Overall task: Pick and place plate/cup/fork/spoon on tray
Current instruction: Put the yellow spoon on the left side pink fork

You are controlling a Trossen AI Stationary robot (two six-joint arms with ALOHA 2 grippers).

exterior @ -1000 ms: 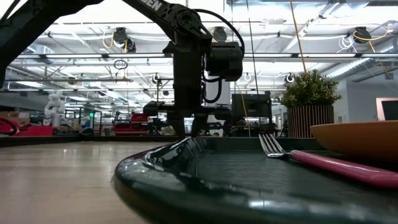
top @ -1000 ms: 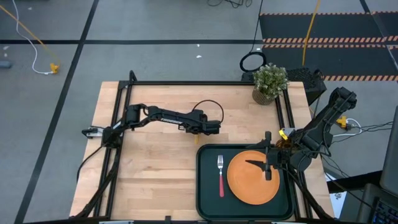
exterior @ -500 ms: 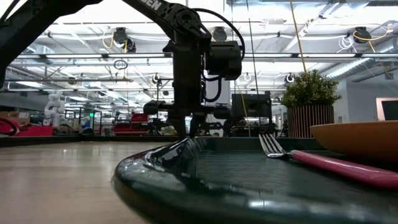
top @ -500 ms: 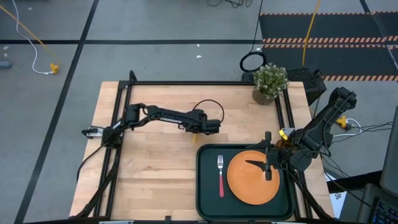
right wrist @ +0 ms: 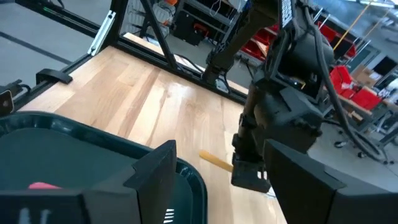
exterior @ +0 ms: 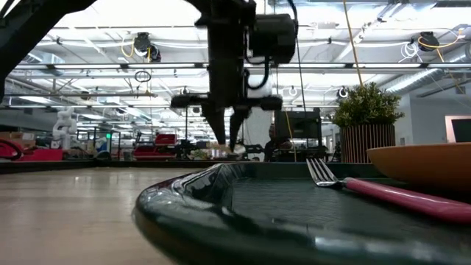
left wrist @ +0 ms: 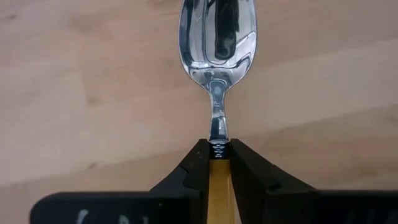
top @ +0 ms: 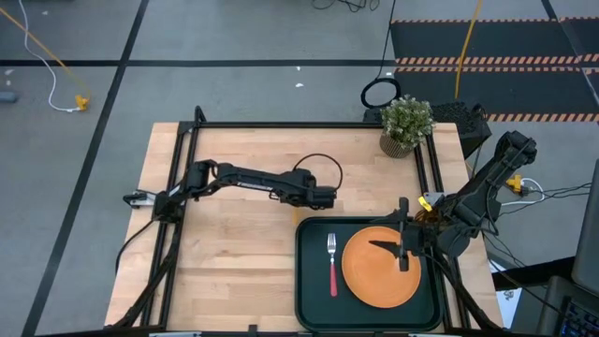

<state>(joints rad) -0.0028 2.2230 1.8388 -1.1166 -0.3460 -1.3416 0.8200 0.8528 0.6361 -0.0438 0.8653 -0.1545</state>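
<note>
Worktop (top: 234, 253): light wood, black metal frame. Floor (top: 234, 56): grey, black tape lines; hazard-striped dark mat (top: 487, 37) at one side. Potted plant (top: 406, 124) at worktop corner. Ceiling lamps (exterior: 140, 44) were lit.

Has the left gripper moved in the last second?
Yes. The left gripper, shut on the spoon, has lifted and shifted nearer the tray and its far rim.

Past the right gripper (right wrist: 211, 186), whose jaws stood apart, the rounded corner of the tray (right wrist: 93, 146) lay on the wooden tabletop (right wrist: 124, 99). Just beyond it, the left gripper (right wrist: 249, 171) pointed down, holding the spoon (right wrist: 216, 160) by its yellow handle above the wood.
</note>
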